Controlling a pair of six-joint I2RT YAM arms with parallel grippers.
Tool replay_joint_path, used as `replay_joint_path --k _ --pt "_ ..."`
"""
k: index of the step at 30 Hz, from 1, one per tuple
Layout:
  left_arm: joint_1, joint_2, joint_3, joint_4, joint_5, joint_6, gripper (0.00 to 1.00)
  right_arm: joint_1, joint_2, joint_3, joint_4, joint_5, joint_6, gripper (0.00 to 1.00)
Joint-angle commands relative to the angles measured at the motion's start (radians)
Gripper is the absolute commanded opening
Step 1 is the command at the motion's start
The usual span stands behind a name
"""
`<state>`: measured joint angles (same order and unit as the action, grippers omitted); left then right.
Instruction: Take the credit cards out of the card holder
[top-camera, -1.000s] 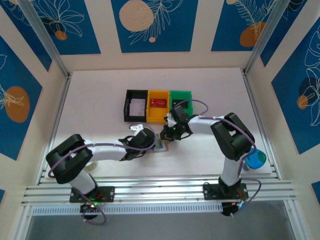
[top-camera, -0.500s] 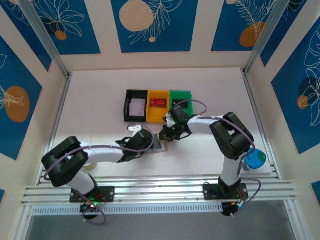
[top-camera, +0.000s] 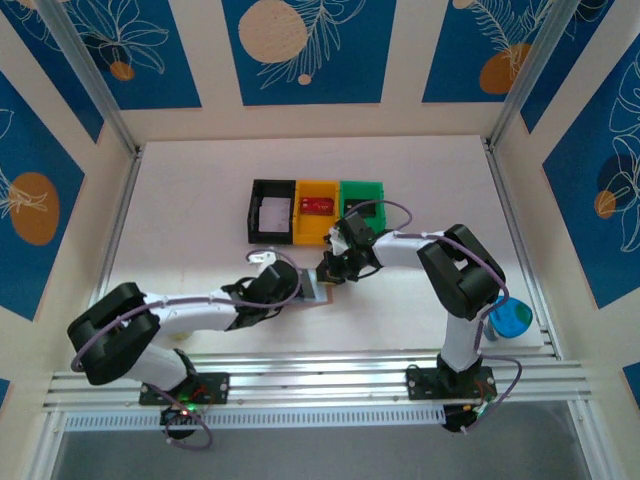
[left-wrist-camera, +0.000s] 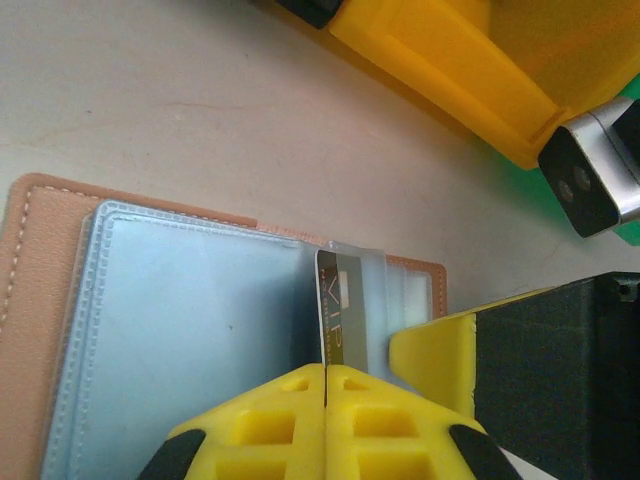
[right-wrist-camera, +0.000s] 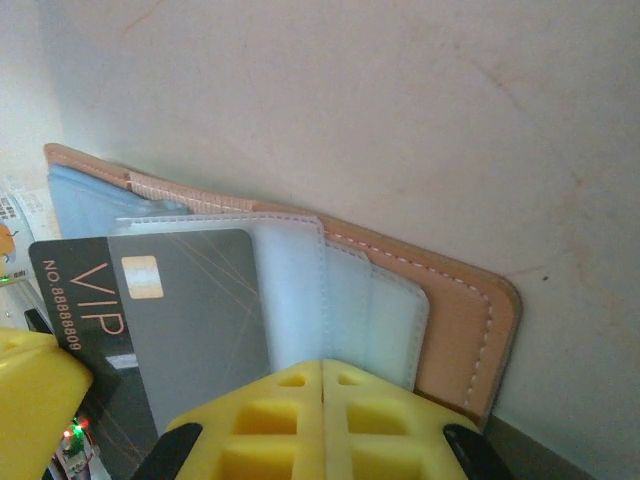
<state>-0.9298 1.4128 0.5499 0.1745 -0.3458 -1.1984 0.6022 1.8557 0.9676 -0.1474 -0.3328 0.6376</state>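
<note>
Pinching card (right-wrist-camera: 100, 300) edge in shut left gripper (left-wrist-camera: 326, 372). Clamping holder's (right-wrist-camera: 460, 320) clear pocket in shut right gripper (right-wrist-camera: 322, 368). Holder open on table (top-camera: 200, 200), near yellow bin (top-camera: 316, 212). Likely light, stiff, slick card; floppy sleeve. Best gripped at exposed edge.

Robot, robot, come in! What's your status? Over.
Left end effector shut on grey VIP card, partly out. Right end effector shut on card holder, open on table. Yellow bin nearby, not touching.
</note>
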Motion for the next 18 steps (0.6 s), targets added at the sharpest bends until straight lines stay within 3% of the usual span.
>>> replay_joint_path --k 1,11,18 --pt "-0.006 -0.033 -0.010 0.005 -0.047 0.007 0.00 -0.001 0.042 -0.004 -0.072 0.048 -0.006 0.00" --pt "-0.002 -0.124 -0.052 0.001 -0.038 0.042 0.00 0.000 -0.023 -0.030 -0.027 0.017 -0.027 0.00" --pt "0.035 -0.267 -0.090 -0.054 0.042 0.127 0.00 0.002 -0.146 -0.106 0.087 -0.024 -0.047 0.00"
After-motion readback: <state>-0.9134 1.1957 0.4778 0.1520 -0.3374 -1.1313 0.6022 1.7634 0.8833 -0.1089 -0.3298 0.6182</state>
